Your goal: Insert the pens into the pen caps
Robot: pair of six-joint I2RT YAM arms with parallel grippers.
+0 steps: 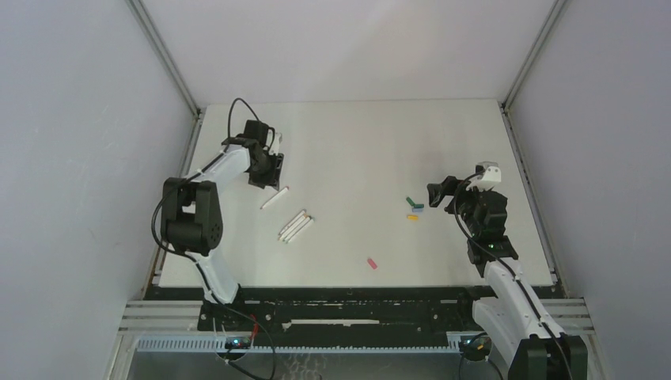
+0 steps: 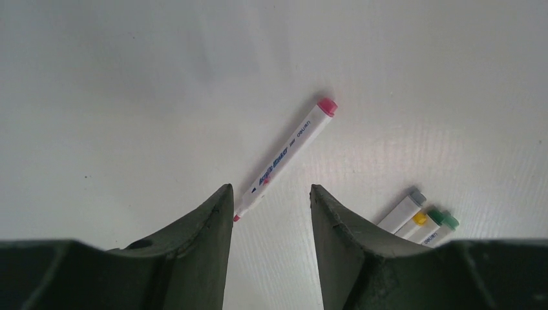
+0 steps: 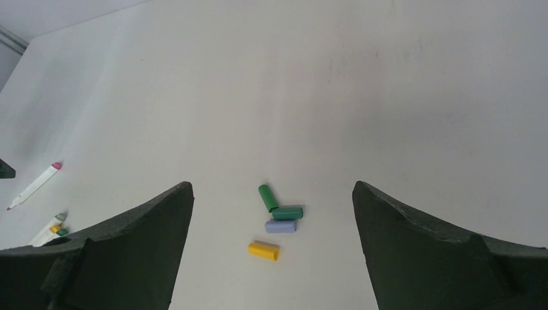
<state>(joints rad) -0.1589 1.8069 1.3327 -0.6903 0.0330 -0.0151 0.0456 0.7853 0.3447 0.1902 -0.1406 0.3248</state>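
The pink pen (image 2: 284,158) lies flat and alone on the surface (image 1: 356,142), slanted, with its broad pink end pointing away and its fine nib end between the fingers of the left end effector (image 2: 269,194). These are partly spread. The nib sits just beside the left finger and clear of the right one, so nothing is pinched yet. Four more pens (image 2: 413,216) lie side by side, touching, a little to the right. Each looks light and stiff: a smooth round plastic barrel, likely to roll or skid if pushed from one side, so both fingers should meet it squarely across its width. The best hold is probably on the printed middle or toward the broad end, leaving the nib end bare to enter a cap. A pinch at the nib itself would cover the part that has to go in. The right end effector (image 3: 272,185) hangs spread wide over the green, blue and yellow caps (image 3: 278,223), huddled together well apart from the pens. The pink cap (image 1: 370,262) lies by itself nearer the front. The caps are tiny, slick and easily flicked away, so each wants a gentle pinch across its sides with the mouth left open.
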